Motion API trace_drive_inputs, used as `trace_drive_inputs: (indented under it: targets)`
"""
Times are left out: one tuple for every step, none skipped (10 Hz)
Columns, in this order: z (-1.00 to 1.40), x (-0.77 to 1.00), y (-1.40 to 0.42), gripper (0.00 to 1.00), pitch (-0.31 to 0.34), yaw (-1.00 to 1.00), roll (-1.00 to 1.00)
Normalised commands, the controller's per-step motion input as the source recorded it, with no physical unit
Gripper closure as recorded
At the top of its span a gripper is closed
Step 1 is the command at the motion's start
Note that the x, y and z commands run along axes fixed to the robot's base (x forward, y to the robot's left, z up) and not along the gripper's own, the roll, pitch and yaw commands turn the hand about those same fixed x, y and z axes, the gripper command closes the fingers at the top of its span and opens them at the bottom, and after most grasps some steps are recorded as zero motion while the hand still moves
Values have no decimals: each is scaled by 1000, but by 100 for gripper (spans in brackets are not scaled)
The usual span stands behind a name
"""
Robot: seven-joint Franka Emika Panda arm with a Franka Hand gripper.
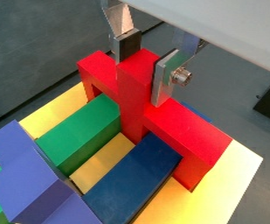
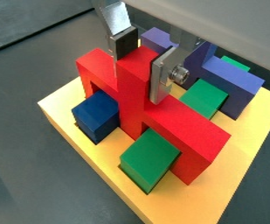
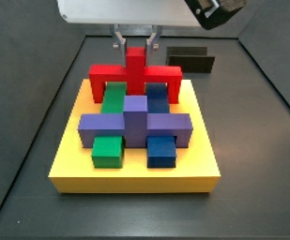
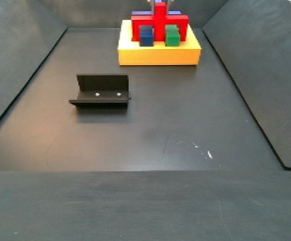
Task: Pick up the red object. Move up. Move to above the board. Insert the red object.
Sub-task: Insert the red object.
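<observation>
Gripper point(image 1: 147, 59) clamped on red object point(image 1: 161, 118) upright tab; red object seated on board point(image 3: 134, 167), straddling green bar point(image 1: 81, 133) and blue bar point(image 1: 131, 179).

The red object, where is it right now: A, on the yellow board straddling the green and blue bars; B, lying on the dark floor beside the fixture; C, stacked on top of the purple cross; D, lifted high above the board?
A: the red object sits on the board, legs down over the green bar and blue bar, with the pincer around its upright tab.
</observation>
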Motion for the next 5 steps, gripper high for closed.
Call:
trace_drive_inputs:
  targets:
    - [-486,11,37,100,-19,-57,-63]
    - [-554,83,54,100,0,-3,-19]
    - [-609,51,54,100,0,0,0]
    - [-534,37,49,100,0,0,0]
    - [0,0,0,100,0,0,0]
